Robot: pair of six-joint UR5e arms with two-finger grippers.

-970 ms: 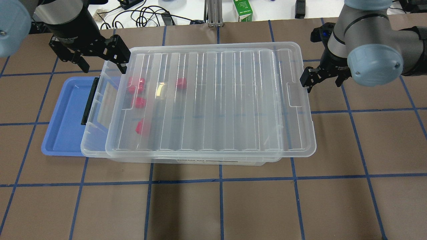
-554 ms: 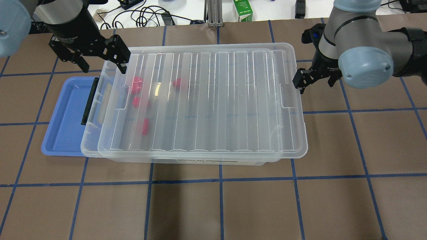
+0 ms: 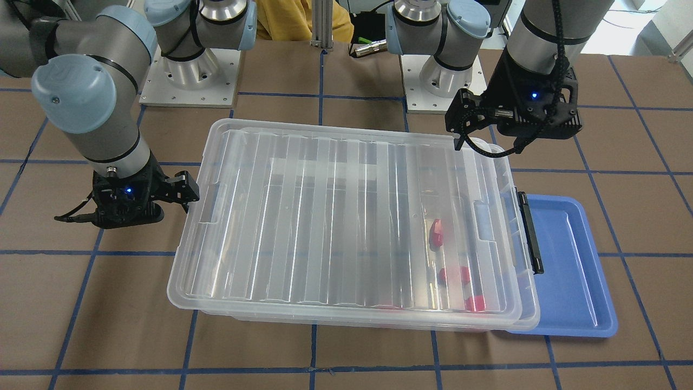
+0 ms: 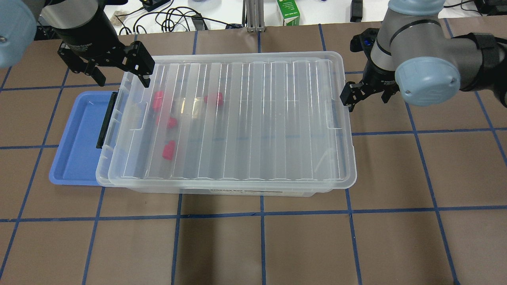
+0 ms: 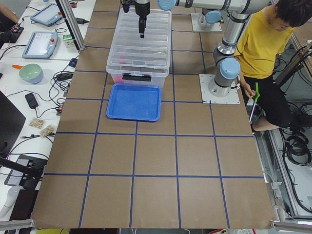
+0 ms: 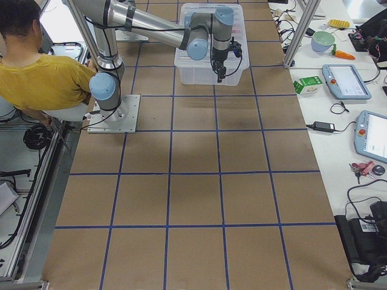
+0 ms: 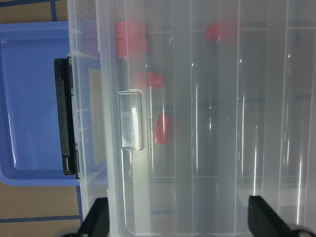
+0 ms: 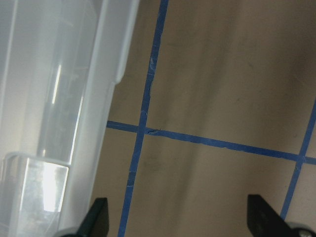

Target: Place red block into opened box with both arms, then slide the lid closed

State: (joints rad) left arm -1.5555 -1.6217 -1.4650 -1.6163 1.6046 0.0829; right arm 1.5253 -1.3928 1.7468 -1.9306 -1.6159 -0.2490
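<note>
Covering nearly all of the clear box (image 4: 101, 174), the ribbed clear lid (image 4: 237, 122) leaves a thin strip of rim bare at 9 o'clock by the black latch (image 4: 107, 120) and overhangs at 3 o'clock. Red blocks (image 4: 169, 150) lie inside under the lid, toward 9 o'clock, softened by the plastic. The left gripper (image 4: 123, 81) hangs spread over the 10 o'clock corner; its wrist view shows the lid's notch (image 7: 132, 120) sharply. The right gripper (image 4: 367, 102) is spread too, one finger at the lid's 3 o'clock edge; whether it touches, I cannot tell. The front view alone shows each gripper's blue light. A smooth blue tray (image 4: 75, 138) lies at the box's 9 o'clock end.
</note>
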